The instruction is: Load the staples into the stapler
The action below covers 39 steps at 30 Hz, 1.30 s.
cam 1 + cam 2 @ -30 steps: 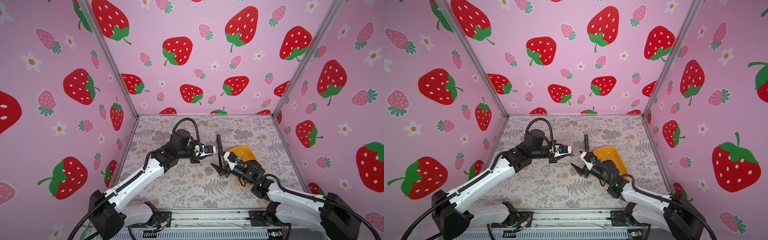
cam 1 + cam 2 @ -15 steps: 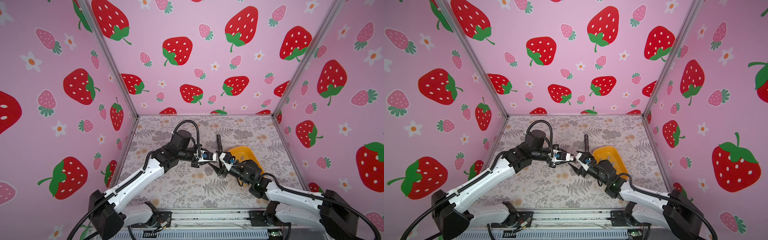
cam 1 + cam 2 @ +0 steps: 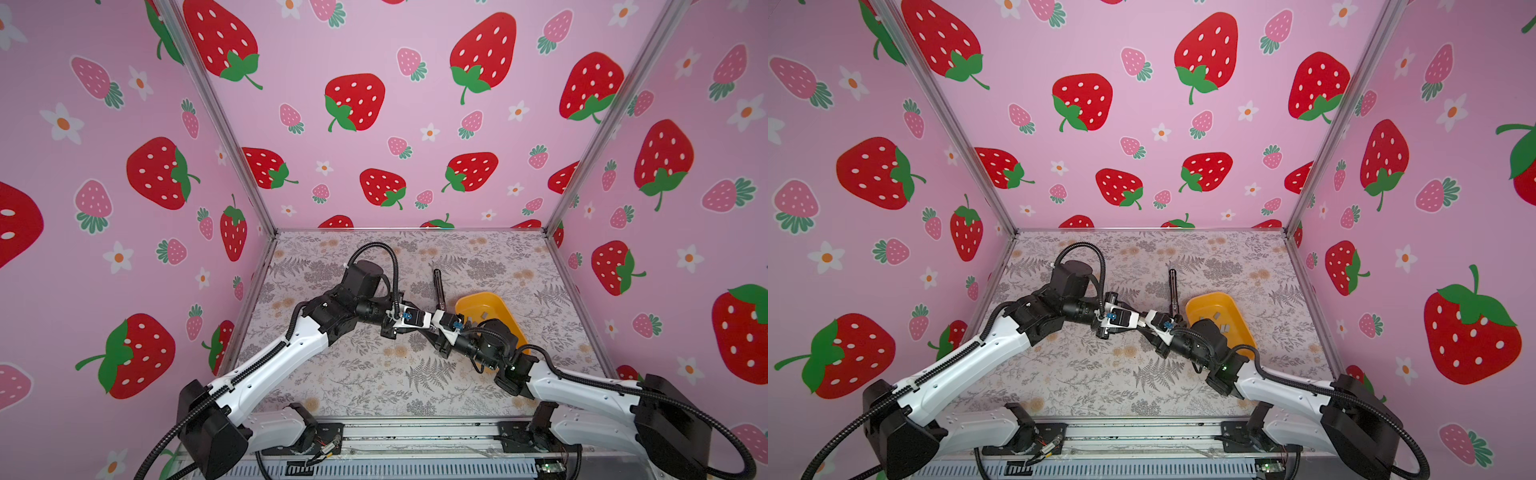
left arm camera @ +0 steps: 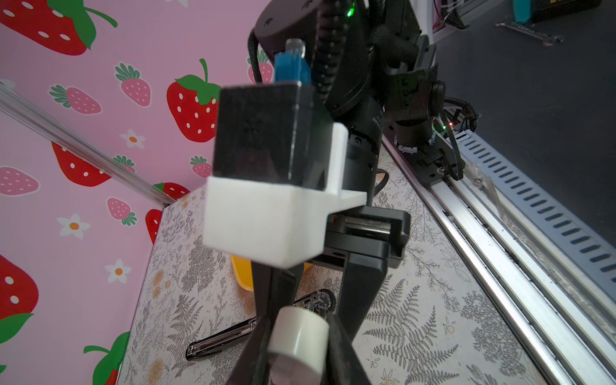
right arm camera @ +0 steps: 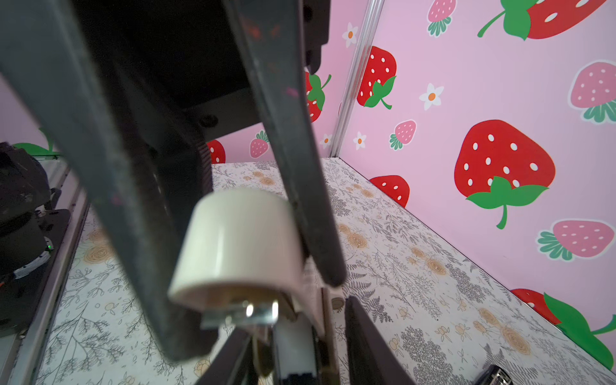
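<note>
My left gripper [image 4: 296, 330] is shut on one end of a small whitish stapler [image 4: 298, 336], held above the middle of the floral mat. In the right wrist view my right gripper [image 5: 298, 320] has its jaws narrowed round the stapler's [image 5: 293, 350] other end, with a thin gap showing at one finger [image 5: 363, 336]. In both top views the two grippers meet nose to nose, left [image 3: 432, 328] [image 3: 1142, 326] and right [image 3: 436, 338] [image 3: 1152, 332], and the wrists hide most of the stapler. The staples [image 3: 1224, 328] [image 3: 484, 316] lie as grey strips in a yellow tray [image 3: 478, 296] [image 3: 1208, 297].
A black stapler [image 3: 438, 286] [image 3: 1173, 291] [image 4: 233, 336] lies opened flat on the mat just behind the grippers, beside the tray. Pink strawberry walls close in the left, right and back. A metal rail [image 3: 415, 436] runs along the front edge.
My right gripper has moved left to meet the left one, and its jaws have narrowed from wide open round the stapler. The left gripper has shifted slightly toward the front, still shut on the stapler.
</note>
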Motion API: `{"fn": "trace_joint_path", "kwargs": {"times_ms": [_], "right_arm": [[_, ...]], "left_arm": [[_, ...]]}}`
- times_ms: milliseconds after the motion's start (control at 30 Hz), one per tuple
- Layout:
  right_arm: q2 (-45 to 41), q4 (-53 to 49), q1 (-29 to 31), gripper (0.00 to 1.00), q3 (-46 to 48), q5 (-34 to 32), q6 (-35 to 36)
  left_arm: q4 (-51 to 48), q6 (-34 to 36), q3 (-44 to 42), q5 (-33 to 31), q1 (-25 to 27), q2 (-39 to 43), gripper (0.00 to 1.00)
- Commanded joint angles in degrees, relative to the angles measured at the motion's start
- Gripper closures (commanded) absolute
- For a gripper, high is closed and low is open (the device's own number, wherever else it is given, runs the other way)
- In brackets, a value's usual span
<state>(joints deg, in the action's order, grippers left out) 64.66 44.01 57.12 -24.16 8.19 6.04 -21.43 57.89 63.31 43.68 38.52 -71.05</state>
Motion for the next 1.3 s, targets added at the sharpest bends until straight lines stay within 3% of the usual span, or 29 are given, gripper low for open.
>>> {"fn": "trace_joint_path", "kwargs": {"times_ms": [0, 167, 267, 467, 733, 1033, 1267], "right_arm": [[0.3, 0.4, 0.2, 0.64, -1.8, 0.7, 0.6], [0.1, 0.6, 0.2, 0.79, -1.9, -1.6, -1.0], [-0.3, 0.6, 0.1, 0.83, -2.1, -6.0, -3.2], [-0.8, 0.2, 0.0, 1.0, -2.4, -14.6, -9.3], [1.1, -11.1, -0.3, 1.0, -8.9, -27.2, -20.6], [17.9, -32.9, -1.2, 1.0, -25.0, -30.0, -25.6], [34.0, -47.9, -3.5, 1.0, -37.2, -28.0, -29.7]], "left_arm": [[-1.8, 1.7, 2.5, 3.2, 0.2, -0.5, 1.0], [-1.4, 1.9, 2.0, 1.9, 0.1, -0.5, 0.99], [1.8, -1.1, 1.1, -0.5, 0.0, 0.6, 0.74], [20.5, -12.4, -6.8, -9.0, -3.5, 4.8, 0.59], [27.7, -15.9, -10.0, -14.0, -12.0, 7.3, 0.5], [27.1, -17.8, -8.7, -14.3, -17.6, 5.6, 0.49], [27.3, -18.5, -8.4, -14.2, -18.7, 4.8, 0.49]]}}
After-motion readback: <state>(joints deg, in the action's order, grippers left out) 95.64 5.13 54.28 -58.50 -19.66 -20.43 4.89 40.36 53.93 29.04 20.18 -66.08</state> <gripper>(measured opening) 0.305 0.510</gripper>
